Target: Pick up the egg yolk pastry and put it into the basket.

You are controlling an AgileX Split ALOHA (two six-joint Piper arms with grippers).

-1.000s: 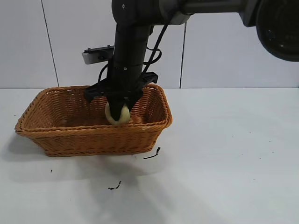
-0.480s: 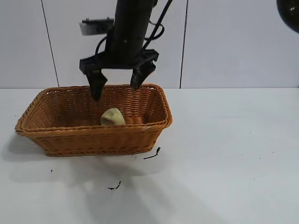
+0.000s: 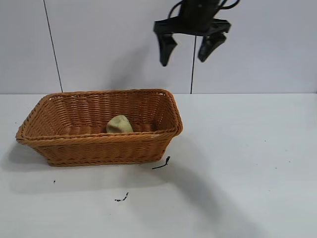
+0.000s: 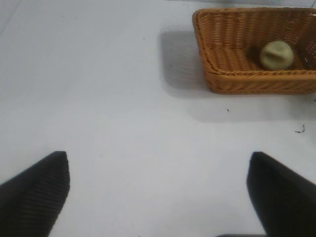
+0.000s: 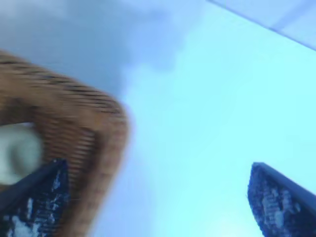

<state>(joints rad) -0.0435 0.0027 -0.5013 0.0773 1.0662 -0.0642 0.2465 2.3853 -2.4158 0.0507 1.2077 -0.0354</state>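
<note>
I see the egg yolk pastry (image 3: 119, 124) lying inside the basket (image 3: 74, 148), on its floor near the front wall, right of the middle. The basket stands on the white bench (image 3: 237, 163). My right gripper (image 3: 187, 48) hangs high above the bench, beyond the basket's right end, fingers wide apart and empty. The left gripper (image 4: 158, 190) hovers over bare bench, well apart from the basket, fingers also spread wide, holding nothing.
</note>
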